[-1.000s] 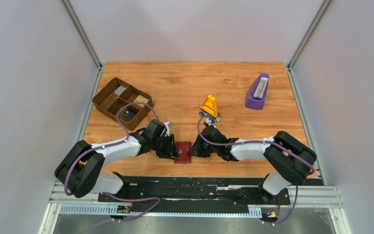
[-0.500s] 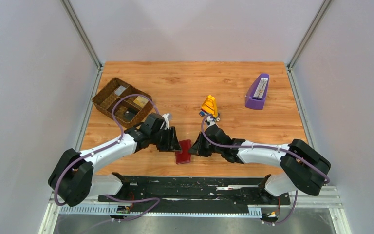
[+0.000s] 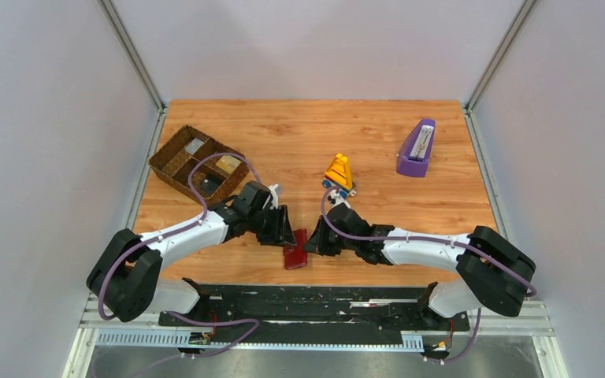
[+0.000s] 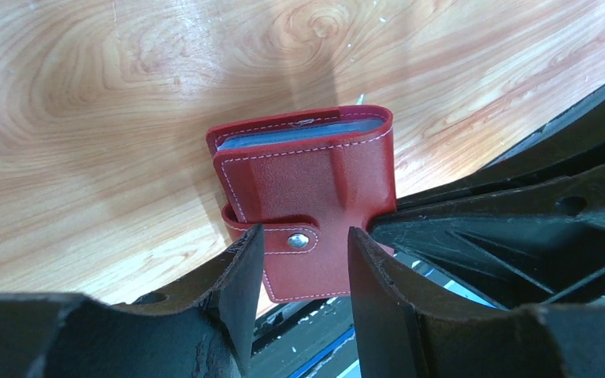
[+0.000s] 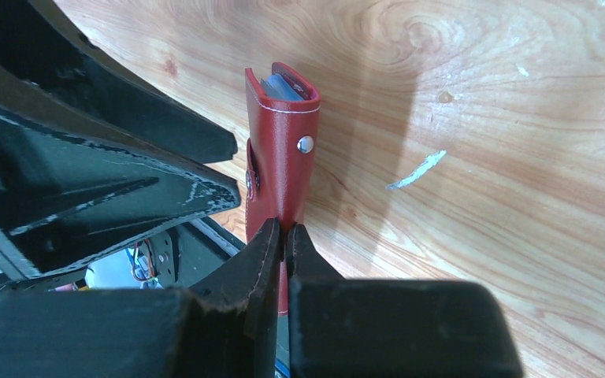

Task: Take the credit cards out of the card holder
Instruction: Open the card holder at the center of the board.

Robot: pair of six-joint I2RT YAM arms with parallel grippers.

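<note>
- From the top camera, the card holder [image 3: 295, 249] sits near the front edge of the table [image 3: 378, 134], between the two arms. It is tilted rather than lying flat.
- The left gripper [image 3: 286, 229] comes at it from the left and the right gripper [image 3: 310, 242] from the right. Both tips are right at the holder. This view is too small to show how either pair of fingers stands.
- A wicker basket [image 3: 197, 165] sits at the rear left. A yellow toy [image 3: 339, 171] is behind the right gripper. A purple stand [image 3: 416, 148] is at the rear right, well apart from the arms.
- In the left wrist camera, the card holder [image 4: 307, 177] is closed, its snap tab [image 4: 303, 240] fastened. Grey-blue sleeves [image 4: 299, 134] show along its far edge.
- The left gripper [image 4: 306, 236] has its fingers apart, one on each side of the snap tab. I cannot tell whether they press on it.
- The right gripper [image 4: 378, 224] reaches in from the right and meets the holder's cover.
- In the right wrist camera, the right gripper [image 5: 283, 232] has its fingers almost together, pinched on the thin near edge of the card holder [image 5: 283, 150].
- The holder stands on edge above the wood and throws a shadow beside it. Its sleeves [image 5: 282, 87] show at the far end.
- The left gripper [image 5: 238, 169] fills the left of this view, its two fingers spread just beside the holder.
</note>
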